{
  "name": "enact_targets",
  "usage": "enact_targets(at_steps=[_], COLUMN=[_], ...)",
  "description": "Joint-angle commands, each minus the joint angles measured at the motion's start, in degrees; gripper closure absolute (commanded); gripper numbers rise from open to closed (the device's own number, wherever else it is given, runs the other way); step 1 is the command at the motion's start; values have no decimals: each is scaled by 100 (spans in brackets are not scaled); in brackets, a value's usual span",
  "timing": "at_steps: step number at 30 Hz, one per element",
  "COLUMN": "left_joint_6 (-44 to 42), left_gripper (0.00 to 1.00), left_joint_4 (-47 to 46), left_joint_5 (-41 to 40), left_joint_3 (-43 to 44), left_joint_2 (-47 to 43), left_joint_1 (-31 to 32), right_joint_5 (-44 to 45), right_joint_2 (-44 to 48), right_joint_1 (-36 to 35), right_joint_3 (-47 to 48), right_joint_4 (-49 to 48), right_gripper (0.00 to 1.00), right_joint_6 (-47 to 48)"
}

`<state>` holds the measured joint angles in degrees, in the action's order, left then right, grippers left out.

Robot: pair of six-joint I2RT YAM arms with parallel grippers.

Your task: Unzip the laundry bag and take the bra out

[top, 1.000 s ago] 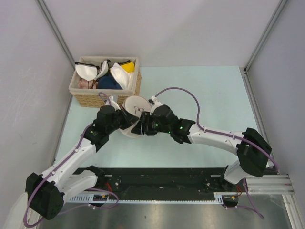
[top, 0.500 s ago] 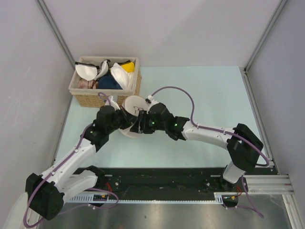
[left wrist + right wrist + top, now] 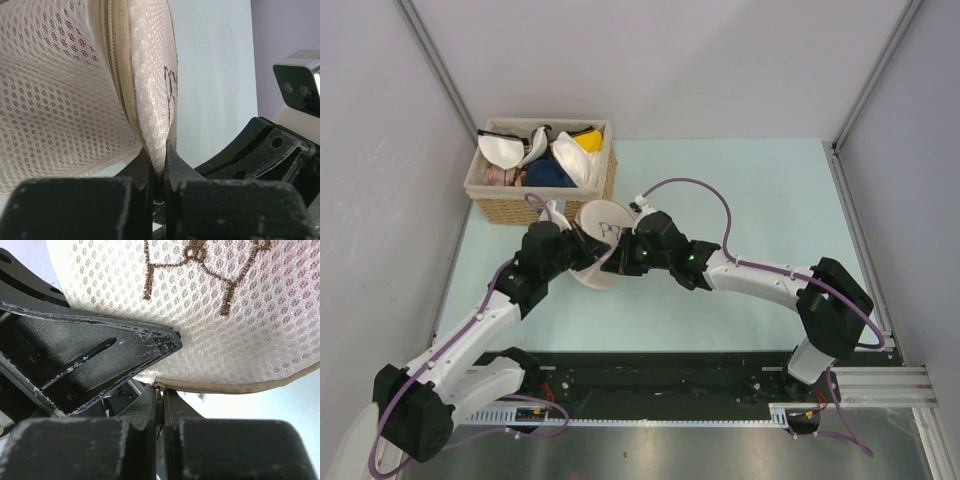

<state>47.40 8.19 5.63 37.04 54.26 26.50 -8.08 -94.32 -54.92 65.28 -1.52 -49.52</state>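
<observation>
The laundry bag (image 3: pixel 603 225), a cream mesh pouch with a dark bra drawing on its round face, is held up between both arms. My left gripper (image 3: pixel 586 253) is shut on the edge of the bag's face (image 3: pixel 150 100), which is pinched between its fingertips (image 3: pixel 159 159). My right gripper (image 3: pixel 619 256) is shut on the zipper pull (image 3: pixel 159 392) at the end of the tan zipper (image 3: pixel 225 388). The zipper looks closed along the stretch in view. The bra is inside the bag; only a red tint (image 3: pixel 70 35) shows through the mesh.
A wicker basket (image 3: pixel 500 210) with white, yellow and dark blue bras stands at the back left, just behind the bag. The pale green table (image 3: pixel 760 200) stretches to the right. Grey walls close in both sides.
My right gripper has moved a little left to the bag's rim and closed from half open onto the zipper pull. The left gripper keeps its hold.
</observation>
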Motion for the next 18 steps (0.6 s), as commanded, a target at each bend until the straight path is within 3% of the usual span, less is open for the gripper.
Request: enact_targets(at_steps=[1, 6, 9, 12, 18], left_joint_6=[-134, -274, -433, -582, -609], left_gripper=[99, 100, 100, 100, 99], left_joint_4=[-107, 16, 253, 324, 236], left_joint_5=[88, 79, 78, 237, 500], left_joint_3=[155, 356, 620, 805, 963], left_joint_2=[-21, 102, 260, 409, 542], left_joint_1=[39, 39, 39, 39, 39], right_joint_5=[105, -588, -1745, -2371, -3225], right_joint_2=[98, 28, -77, -244, -710], right_joint_1=[86, 463, 876, 1412, 2002], right_joint_3=[266, 258, 214, 65, -401], right_joint_4=[-130, -112, -112, 63, 424], right_gripper=[100, 100, 100, 100, 100], right_joint_6=[100, 696, 1283, 1628, 2455])
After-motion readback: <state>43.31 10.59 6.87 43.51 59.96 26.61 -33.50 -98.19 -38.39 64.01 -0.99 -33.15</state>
